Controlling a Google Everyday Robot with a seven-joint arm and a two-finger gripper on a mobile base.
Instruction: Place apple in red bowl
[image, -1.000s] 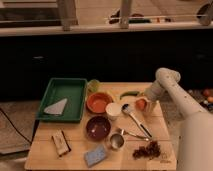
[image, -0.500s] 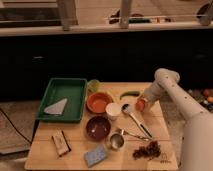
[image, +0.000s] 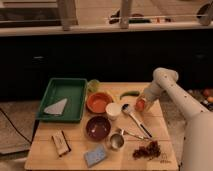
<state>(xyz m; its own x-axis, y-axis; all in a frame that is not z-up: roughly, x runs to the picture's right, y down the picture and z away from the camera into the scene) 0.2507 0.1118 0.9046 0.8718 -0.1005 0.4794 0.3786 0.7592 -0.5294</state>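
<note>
The apple (image: 140, 105), small and orange-red, sits at the right side of the wooden table (image: 75, 157), just right of the white cup (image: 113, 111). My gripper (image: 142, 101) is at the end of the white arm, right on the apple, reaching down from the right. The dark red bowl (image: 98, 127) stands at the table's middle front, left of and nearer than the apple. An orange bowl (image: 99, 102) stands behind it. The gripper covers the apple's top right side.
A green tray (image: 55, 84) holding a white cloth is at the left. A curved green vegetable (image: 130, 94) lies behind the apple. A spoon (image: 134, 118), a metal cup (image: 116, 141), dark red grapes (image: 147, 150), a blue sponge (image: 95, 156) and a snack bar (image: 61, 143) lie toward the front.
The arm has shifted slightly to the left over the apple. The apple and the other things stay where they were.
</note>
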